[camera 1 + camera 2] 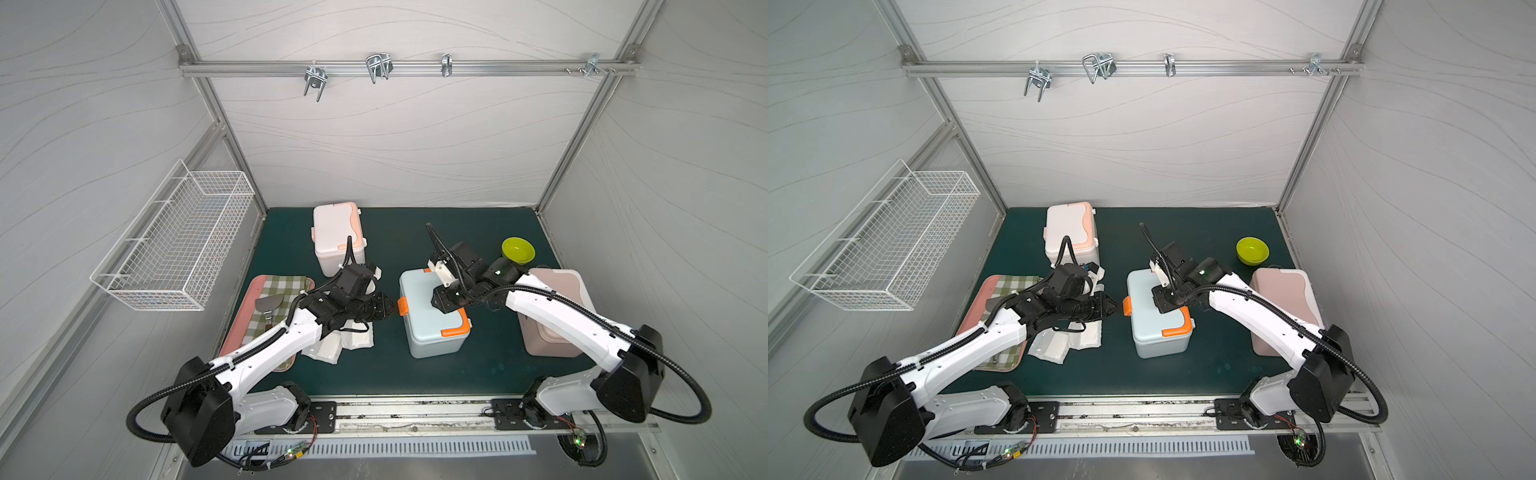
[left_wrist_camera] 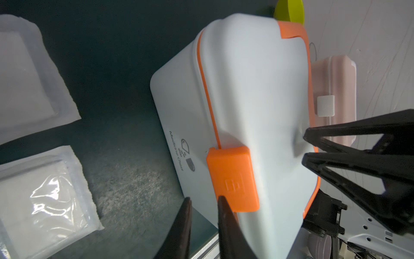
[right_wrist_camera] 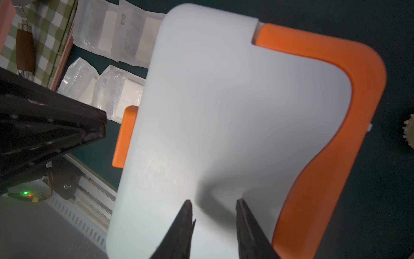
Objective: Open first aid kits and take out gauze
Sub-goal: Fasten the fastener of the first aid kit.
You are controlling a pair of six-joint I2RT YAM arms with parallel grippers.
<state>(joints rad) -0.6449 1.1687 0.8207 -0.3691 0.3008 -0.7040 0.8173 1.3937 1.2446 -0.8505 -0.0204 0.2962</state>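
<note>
The pale blue first aid kit stands mid-mat with its lid down and its orange clasp facing left. My left gripper is at that clasp: its jaws stand a narrow gap apart with nothing between them, and one fingertip is at the clasp's lower corner. My right gripper is open, tips resting on the blue lid. The white kit is behind and the pink kit to the right, both closed. Several gauze pouches lie on the mat under my left arm.
A pink tray with a checked cloth and a spatula lies at the left. A green bowl sits at the back right. A wire basket hangs on the left wall.
</note>
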